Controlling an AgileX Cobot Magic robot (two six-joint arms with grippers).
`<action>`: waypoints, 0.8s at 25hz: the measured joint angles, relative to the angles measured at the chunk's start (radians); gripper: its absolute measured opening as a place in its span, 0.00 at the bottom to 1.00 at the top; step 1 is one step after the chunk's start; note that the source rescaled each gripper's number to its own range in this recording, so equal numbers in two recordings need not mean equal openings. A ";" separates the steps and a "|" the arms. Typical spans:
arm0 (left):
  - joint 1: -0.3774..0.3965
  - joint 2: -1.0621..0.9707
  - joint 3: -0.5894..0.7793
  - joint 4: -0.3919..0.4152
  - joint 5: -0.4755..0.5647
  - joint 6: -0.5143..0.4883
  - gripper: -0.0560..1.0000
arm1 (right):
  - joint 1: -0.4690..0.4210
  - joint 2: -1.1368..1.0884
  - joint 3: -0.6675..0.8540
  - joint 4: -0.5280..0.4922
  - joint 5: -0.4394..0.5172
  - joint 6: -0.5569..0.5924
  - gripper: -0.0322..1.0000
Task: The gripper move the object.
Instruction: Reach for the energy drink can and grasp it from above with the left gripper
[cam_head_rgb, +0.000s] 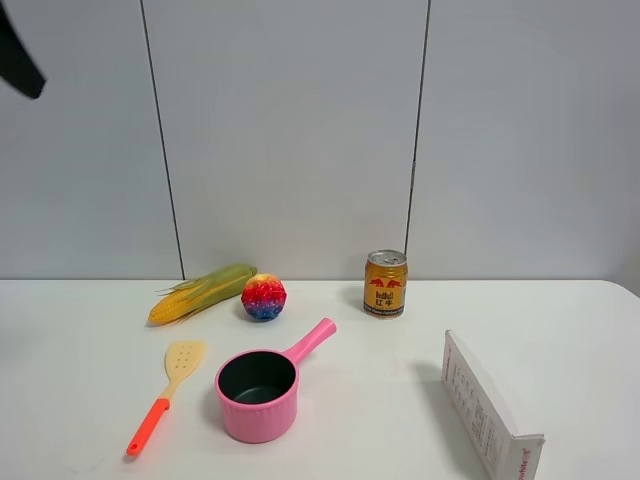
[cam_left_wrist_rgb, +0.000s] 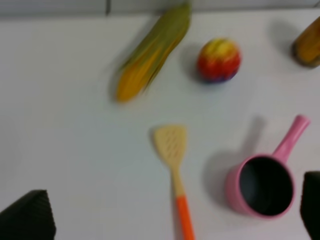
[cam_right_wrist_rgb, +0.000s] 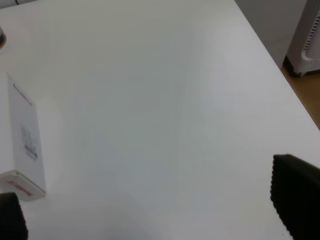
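Note:
The gold drink can (cam_head_rgb: 386, 284) with a silver top and red bulls logo stands upright at the back of the white table, right of centre. It shows blurred at the edge of the left wrist view (cam_left_wrist_rgb: 307, 47). My left gripper (cam_left_wrist_rgb: 170, 220) is open and empty, held high above the spatula and saucepan, far from the can. My right gripper (cam_right_wrist_rgb: 152, 212) is open and empty above bare table beside the white box. Neither gripper shows in the exterior view; only a dark arm part (cam_head_rgb: 17, 58) shows at the top left.
A corn cob (cam_head_rgb: 203, 292), a multicoloured ball (cam_head_rgb: 264, 297), a pink saucepan (cam_head_rgb: 260, 392) and an orange-handled spatula (cam_head_rgb: 168, 395) lie left of the can. A white box (cam_head_rgb: 490, 410) stands at the front right. The table's right edge (cam_right_wrist_rgb: 280, 65) borders the floor.

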 joint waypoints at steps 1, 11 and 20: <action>-0.033 0.034 -0.032 0.002 -0.023 0.002 1.00 | 0.000 0.000 0.000 0.000 0.000 0.000 1.00; -0.340 0.304 -0.148 0.032 -0.302 0.027 1.00 | 0.000 0.000 0.000 0.000 0.000 0.000 1.00; -0.524 0.542 -0.148 0.189 -0.613 0.055 1.00 | 0.000 0.000 0.000 0.000 0.000 0.000 1.00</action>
